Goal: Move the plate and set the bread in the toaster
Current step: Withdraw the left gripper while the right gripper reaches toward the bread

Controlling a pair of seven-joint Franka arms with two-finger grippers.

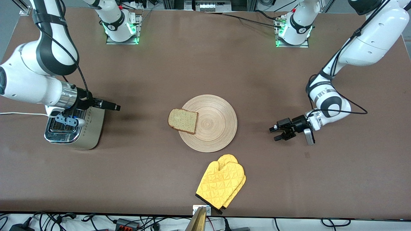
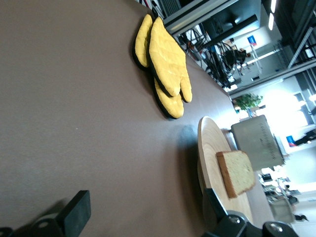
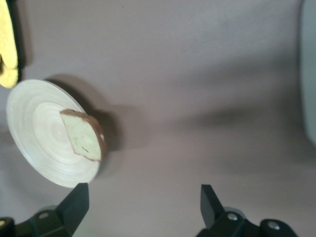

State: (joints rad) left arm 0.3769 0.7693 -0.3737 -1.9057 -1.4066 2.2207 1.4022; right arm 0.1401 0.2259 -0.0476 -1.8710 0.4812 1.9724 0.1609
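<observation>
Bread (image 1: pixel 182 120) lies at frame centre on the plate (image 1: pixel 212 123), overhanging its rim toward the toaster (image 1: pixel 75 128) at mid-left. Left gripper (image 1: pixel 278 132), mid-right, gapes wide and empty; right gripper (image 1: pixel 110 106), over the table beside the toaster, is spread wide and empty too

Even overhead light is casting soft shadows beside the plate (image 1: pixel 208 123), while bright windows are washing out the left wrist view's background.
</observation>
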